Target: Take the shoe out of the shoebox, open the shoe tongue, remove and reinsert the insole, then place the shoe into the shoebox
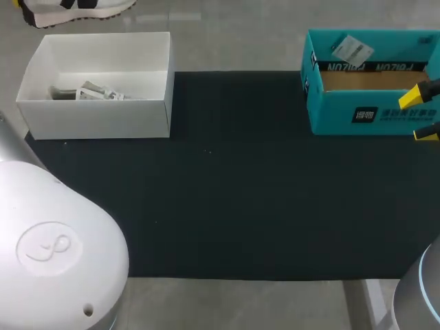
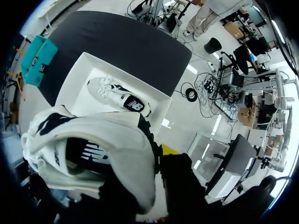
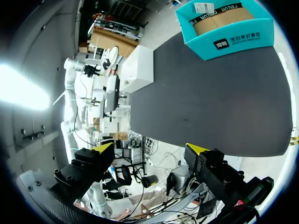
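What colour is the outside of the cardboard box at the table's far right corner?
The box is teal outside; the head view shows it best.

Two shoes (image 2: 107, 156) (image 2: 119, 97), two boxes (image 1: 96, 118) (image 1: 330, 113), one mat (image 1: 240, 206)

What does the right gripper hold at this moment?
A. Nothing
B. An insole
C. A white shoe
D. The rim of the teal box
A: the right wrist view shows the right gripper open, with nothing between its yellow tips, and well apart from the teal box across the black mat.
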{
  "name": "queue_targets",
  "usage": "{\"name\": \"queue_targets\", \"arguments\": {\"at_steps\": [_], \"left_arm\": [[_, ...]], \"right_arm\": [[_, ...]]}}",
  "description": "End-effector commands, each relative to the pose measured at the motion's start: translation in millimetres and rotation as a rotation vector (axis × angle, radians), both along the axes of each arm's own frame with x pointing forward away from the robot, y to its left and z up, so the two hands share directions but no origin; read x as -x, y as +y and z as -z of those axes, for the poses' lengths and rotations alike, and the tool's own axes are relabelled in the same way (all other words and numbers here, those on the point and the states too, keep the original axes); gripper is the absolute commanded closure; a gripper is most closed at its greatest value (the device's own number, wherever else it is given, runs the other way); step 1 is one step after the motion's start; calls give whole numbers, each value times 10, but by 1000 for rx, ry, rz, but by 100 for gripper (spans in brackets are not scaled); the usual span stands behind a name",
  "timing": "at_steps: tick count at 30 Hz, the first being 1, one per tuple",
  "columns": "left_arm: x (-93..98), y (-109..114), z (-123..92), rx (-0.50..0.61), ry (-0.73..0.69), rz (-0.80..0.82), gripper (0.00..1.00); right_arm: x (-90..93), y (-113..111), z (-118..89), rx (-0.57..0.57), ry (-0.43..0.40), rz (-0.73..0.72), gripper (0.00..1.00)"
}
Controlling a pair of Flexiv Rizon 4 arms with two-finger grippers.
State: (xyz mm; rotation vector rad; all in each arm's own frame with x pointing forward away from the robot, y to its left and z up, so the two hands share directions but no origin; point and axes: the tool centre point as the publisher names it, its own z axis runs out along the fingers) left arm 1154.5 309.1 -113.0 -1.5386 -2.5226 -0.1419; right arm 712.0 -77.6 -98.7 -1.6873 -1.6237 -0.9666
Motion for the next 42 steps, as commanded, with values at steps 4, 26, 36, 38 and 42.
{"name": "queue_targets", "arguments": {"at_steps": [4, 26, 36, 38, 42], "left_arm": [[-15, -20, -35, -104, 42, 262, 100], [-93, -17, -95, 26, -23, 494, 100], [-93, -17, -95, 26, -23, 494, 100], [-93, -17, -95, 26, -23, 494, 100], [-196, 9, -64, 27, -107, 451, 100]], "right_arm": [[3, 4, 6, 2, 1, 2, 0], [3, 4, 6, 2, 1, 2, 0], [3, 4, 6, 2, 1, 2, 0], [3, 4, 6, 2, 1, 2, 0], [3, 4, 6, 2, 1, 2, 0]]}}
